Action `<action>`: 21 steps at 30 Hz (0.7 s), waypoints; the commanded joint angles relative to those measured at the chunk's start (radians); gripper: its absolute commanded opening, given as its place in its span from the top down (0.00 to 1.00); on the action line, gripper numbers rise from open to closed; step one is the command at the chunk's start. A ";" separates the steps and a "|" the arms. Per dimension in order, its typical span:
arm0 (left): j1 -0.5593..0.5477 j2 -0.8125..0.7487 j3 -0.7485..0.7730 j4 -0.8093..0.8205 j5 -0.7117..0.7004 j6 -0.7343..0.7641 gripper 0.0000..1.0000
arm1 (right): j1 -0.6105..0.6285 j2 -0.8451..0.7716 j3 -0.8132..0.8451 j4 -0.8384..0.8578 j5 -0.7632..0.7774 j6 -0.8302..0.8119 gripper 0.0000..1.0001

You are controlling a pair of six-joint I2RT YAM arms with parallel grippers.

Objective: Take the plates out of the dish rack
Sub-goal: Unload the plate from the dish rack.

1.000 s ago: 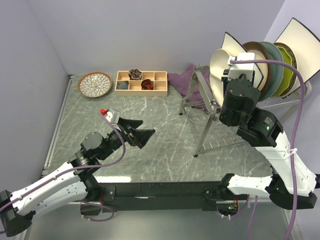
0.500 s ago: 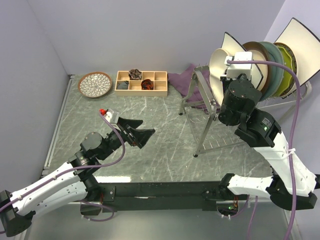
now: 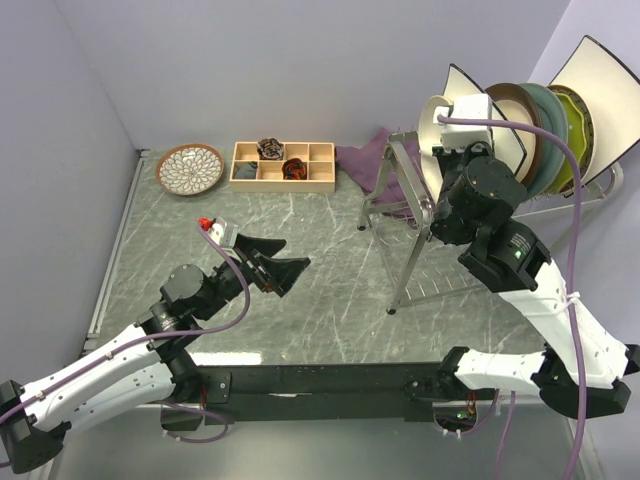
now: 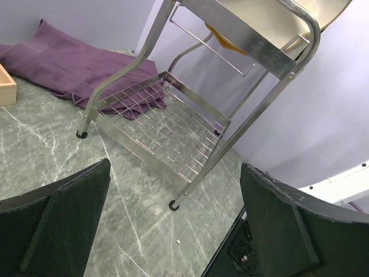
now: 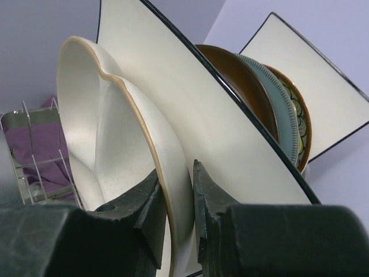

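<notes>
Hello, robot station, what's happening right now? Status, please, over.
Left gripper open, empty, above the table. Right gripper pinching the cream plate by its rim, upright in the dish rack. White square plate close behind it.

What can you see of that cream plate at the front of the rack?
The cream divided plate looks like speckled ceramic with a tan edge and a ridge parting its sections. It stands on edge, foremost in the dish rack, a white square plate close behind. The right gripper pinches its rim.
</notes>
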 commanded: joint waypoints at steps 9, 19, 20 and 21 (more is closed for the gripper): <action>-0.006 -0.011 -0.005 0.034 -0.017 0.007 0.01 | 0.030 0.055 0.067 0.458 0.006 -0.341 1.00; -0.006 -0.014 -0.005 0.032 -0.017 0.005 0.01 | 0.048 0.084 0.114 0.506 -0.044 -0.393 1.00; -0.006 -0.014 -0.005 0.034 -0.015 0.005 0.01 | 0.051 0.084 0.120 0.498 -0.048 -0.381 1.00; -0.006 -0.016 -0.005 0.034 -0.015 0.005 0.01 | 0.053 0.085 0.126 0.469 -0.062 -0.367 1.00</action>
